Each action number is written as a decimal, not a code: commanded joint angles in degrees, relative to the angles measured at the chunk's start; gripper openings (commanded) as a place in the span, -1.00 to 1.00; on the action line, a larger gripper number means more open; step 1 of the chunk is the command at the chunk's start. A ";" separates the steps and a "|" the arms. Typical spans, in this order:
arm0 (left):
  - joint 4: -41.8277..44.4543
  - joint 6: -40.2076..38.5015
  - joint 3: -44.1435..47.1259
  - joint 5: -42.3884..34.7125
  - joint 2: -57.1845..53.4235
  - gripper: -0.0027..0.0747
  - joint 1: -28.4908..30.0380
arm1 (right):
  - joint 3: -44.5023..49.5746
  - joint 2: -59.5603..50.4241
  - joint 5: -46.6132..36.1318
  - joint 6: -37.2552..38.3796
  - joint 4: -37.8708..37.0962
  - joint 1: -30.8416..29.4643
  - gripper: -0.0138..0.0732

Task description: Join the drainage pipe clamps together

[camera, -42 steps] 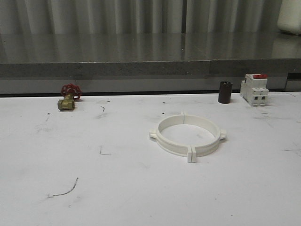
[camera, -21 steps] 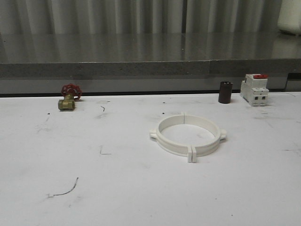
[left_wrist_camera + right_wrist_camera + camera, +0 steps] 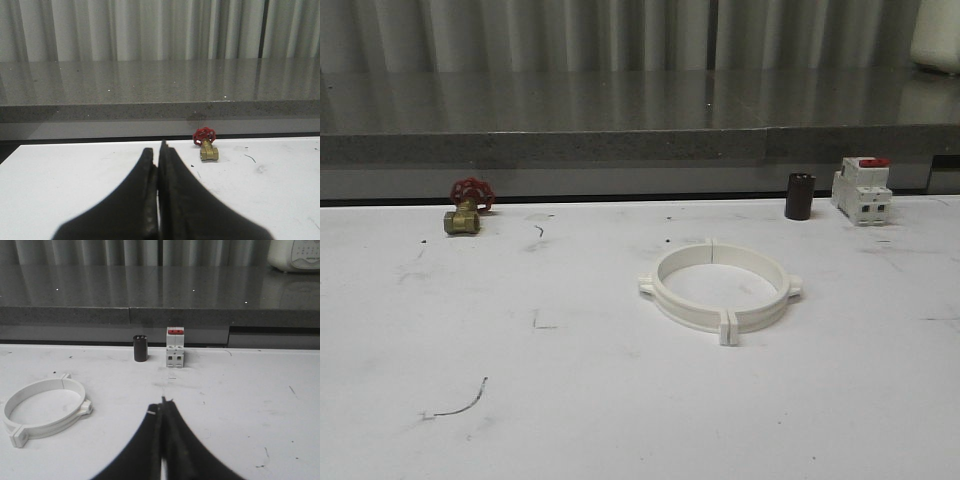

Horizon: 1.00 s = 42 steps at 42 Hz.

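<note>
Front view: the drainage pipe clamps (image 3: 720, 290), 2 white half-rings, sit joined as 1 ring flat on the white table (image 3: 620, 400), a bit right of centre, tabs meeting at the near side and the far side, small lugs sticking out left and right. Same view has the brass valve with red handwheel (image 3: 466, 208) at the far left edge of the table, the dark cylinder (image 3: 799, 196) and the white circuit breaker with red top (image 3: 861, 190) at the far right, near each other but apart. Left wrist view adds the left gripper (image 3: 160, 150): 2 black fingers pressed together, nothing between them, held well above bare table and pointing toward the valve (image 3: 206, 146), well short of it. Right wrist view adds the right gripper (image 3: 162, 402): fingers also closed together, holding nothing, aimed toward the breaker (image 3: 175, 347) and cylinder (image 3: 140, 347), with the ring (image 3: 44, 402) lying off to one side, not touched. Both grippers sit well above the table and roughly level, back from the objects. Grey ledge (image 3: 620, 110) and curtain behind the table.
</note>
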 commanded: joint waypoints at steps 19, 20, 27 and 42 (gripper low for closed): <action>-0.10 0.00 1.33 -5.00 -0.59 -0.98 -0.07 | -0.18 -0.96 -7.92 2.37 -3.07 -1.40 -0.84; -0.10 0.00 1.33 -5.00 -0.59 -0.98 -0.07 | -0.18 -0.96 -7.92 2.37 -3.07 -1.61 -0.84; -0.10 0.00 1.33 -5.00 -0.59 -0.98 -0.07 | -0.18 -0.96 -7.76 2.42 -3.07 -1.73 -0.84; -0.10 0.00 1.33 -5.00 -0.59 -0.98 -0.07 | -0.18 -0.90 -7.39 2.42 -3.07 -1.73 -0.84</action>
